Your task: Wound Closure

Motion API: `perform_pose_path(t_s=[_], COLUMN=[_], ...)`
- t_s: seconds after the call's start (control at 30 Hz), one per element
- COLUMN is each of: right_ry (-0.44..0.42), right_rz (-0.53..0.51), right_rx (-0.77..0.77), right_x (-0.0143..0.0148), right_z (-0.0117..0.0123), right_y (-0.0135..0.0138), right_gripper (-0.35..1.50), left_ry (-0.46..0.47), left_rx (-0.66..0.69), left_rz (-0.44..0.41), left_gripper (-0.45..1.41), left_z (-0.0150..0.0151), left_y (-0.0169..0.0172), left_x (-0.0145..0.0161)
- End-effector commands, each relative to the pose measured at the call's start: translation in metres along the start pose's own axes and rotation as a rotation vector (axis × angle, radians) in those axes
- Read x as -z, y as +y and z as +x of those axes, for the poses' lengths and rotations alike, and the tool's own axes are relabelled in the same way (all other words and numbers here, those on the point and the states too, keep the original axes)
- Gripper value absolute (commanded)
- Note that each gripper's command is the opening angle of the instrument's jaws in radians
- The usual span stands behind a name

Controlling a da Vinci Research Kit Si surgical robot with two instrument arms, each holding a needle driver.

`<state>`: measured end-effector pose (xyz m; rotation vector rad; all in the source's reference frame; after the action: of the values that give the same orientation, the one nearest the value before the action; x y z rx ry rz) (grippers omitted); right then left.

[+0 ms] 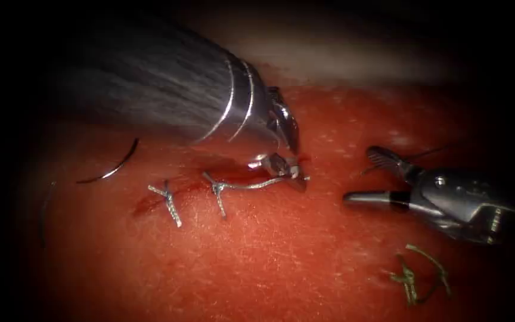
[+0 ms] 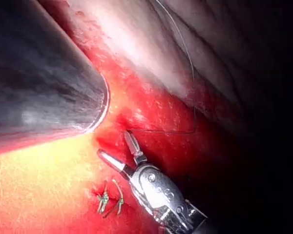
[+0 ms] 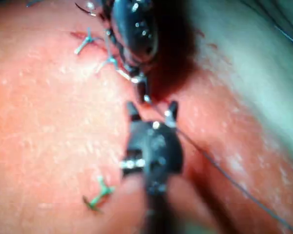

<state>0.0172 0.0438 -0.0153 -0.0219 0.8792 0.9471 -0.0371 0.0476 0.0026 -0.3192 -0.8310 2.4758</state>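
Endoscope view: left tool (image 1: 286, 170) clenched on thread (image 1: 248, 186) running from the second stitch (image 1: 217, 192) on the cut (image 1: 150, 203); right tool (image 1: 372, 177) spread wide, grasping nothing, well right on the tissue (image 1: 281, 262). Needle (image 1: 111, 168) lying free left of the cut, not in tissue. Likely thread-trimming stage; next move calls for steady tension.
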Motion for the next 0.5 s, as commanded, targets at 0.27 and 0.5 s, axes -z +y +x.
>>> perform_pose_path(t_s=[0.27,0.5], right_ry=[0.023,0.047], right_rz=[0.046,0.139], right_rx=[-0.013,-0.101], right_x=[-0.0014,-0.0035], right_z=[0.0003,0.0007], right_y=[-0.0024,-0.0061], right_gripper=[1.48,1.46], left_ry=[0.1,0.204], left_rx=[0.022,0.001], left_rz=[-0.002,0.04], left_gripper=[-0.35,-0.35], left_z=[0.0014,-0.0021], left_y=[-0.0003,-0.0022], left_x=[0.0028,0.0071])
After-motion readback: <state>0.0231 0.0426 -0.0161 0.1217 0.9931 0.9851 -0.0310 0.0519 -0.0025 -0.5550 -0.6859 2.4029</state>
